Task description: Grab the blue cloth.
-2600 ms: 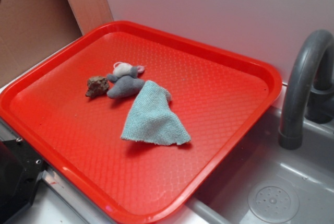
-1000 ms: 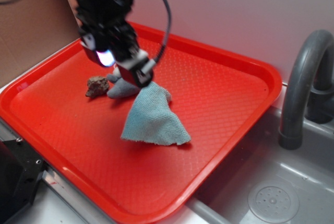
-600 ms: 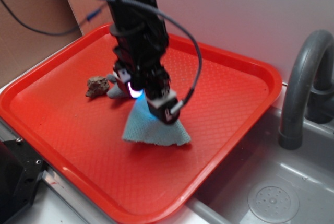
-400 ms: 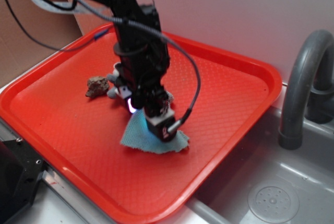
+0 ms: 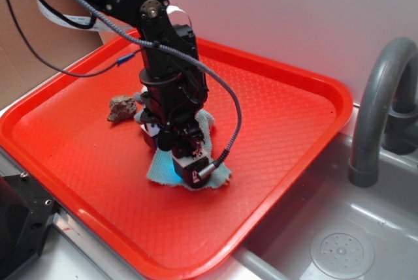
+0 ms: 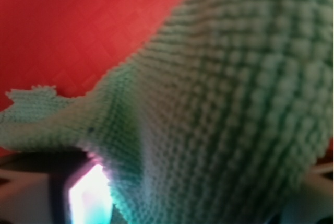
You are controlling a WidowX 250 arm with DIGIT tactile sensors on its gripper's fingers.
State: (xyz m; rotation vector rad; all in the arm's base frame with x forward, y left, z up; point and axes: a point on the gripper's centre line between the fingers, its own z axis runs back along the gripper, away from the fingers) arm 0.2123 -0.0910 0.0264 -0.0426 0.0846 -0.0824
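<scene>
The gripper (image 5: 188, 170) is pressed down on the blue cloth (image 5: 219, 174) bunched near the middle of the red tray (image 5: 294, 97), fingers hidden, so I can't tell if they've closed; next, probably pinch and lift.

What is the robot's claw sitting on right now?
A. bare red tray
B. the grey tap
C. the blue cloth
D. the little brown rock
C: the gripper is pressed down onto the blue cloth, which fills the wrist view, while the rock lies apart to the side.
</scene>
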